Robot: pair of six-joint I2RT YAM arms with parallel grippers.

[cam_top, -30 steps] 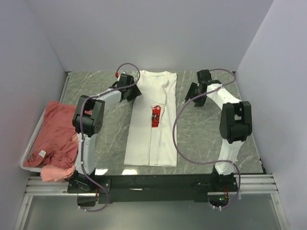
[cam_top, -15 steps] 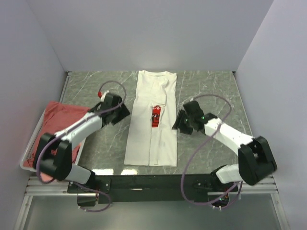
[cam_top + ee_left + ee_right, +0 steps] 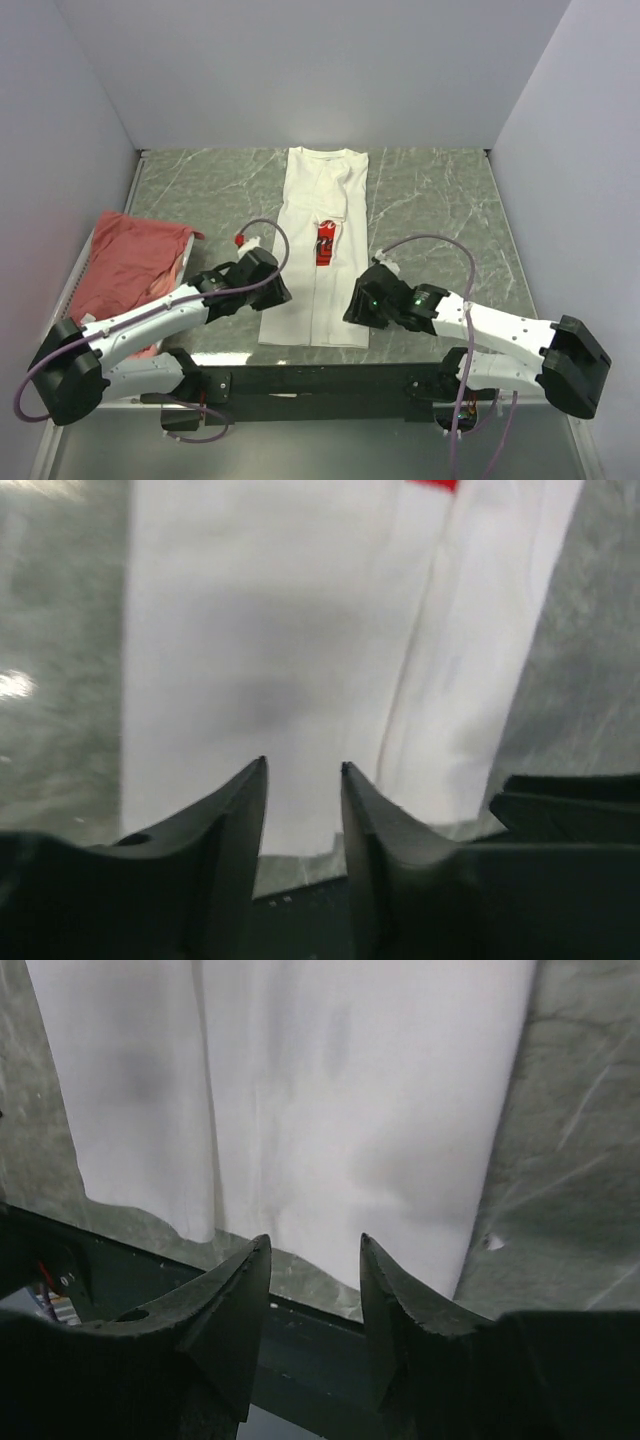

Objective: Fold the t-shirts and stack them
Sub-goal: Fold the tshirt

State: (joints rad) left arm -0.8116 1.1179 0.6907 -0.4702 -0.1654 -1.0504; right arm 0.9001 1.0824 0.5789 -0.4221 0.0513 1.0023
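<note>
Gaping left tool (image 3: 303, 768), right tool (image 3: 315, 1242), over t-shirt (image 3: 305, 300)

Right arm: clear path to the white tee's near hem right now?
Probably yes. The right gripper hovers open over the near hem of the white t-shirt; nothing lies between.

White t-shirt (image 3: 305, 265): folded lengthwise into one long, narrow strip, side panels laid in over the middle, lying flat.
Pose: collar at the far end, hem at the near edge of the surface (image 3: 430, 200), roughly centred.
Red print (image 3: 325, 245): partly showing along the middle fold line.
Salmon t-shirts (image 3: 125, 270): rumpled unfolded heap at far left, well apart from the white one.
</note>
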